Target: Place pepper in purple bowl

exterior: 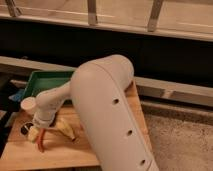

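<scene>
- Gripper (pixel 34 133) is low over the left part of the wooden table (pixel 20 156), jaws spread wide, with no grip evident.
- Pepper (pixel 40 143) lies just under it on the wood. Whether they touch cannot be told.
- Purple bowl is not in sight, probably hidden behind the bulky arm (pixel 107 115).
- Step judged: the grasp. Best to straddle the pepper across its narrow width near the middle, close gently, and lift clear of the pale yellow pointed item (pixel 65 130) just beside it.
- Pepper is slender, curved, smooth-skinned and red-orange. It is likely slippery and may pivot in a pinch.
- Green tray (pixel 42 79) behind is shallow and looks like rigid plastic. The table is matte wood.
</scene>
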### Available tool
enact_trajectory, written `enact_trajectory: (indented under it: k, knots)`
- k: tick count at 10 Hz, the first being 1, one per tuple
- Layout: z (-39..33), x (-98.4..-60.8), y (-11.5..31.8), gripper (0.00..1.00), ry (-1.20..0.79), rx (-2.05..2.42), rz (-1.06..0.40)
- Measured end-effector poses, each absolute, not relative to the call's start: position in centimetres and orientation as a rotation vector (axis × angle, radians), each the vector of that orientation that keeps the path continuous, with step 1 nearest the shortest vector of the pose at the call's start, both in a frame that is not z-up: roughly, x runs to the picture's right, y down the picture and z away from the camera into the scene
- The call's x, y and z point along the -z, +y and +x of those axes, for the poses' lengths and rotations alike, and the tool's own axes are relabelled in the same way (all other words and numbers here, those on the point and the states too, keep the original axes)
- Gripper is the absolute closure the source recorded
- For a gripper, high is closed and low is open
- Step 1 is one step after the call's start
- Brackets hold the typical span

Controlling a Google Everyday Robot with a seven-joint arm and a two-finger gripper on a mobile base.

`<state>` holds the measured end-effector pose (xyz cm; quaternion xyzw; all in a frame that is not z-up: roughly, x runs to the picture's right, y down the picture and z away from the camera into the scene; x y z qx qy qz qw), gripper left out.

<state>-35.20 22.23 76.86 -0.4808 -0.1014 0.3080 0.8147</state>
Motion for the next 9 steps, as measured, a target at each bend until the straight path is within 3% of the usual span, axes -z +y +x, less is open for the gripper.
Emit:
enact_trajectory:
  k: [9]
  knots:
    - [-36.0, -79.0, 23.6, 0.35, -0.133, -0.697, -1.015]
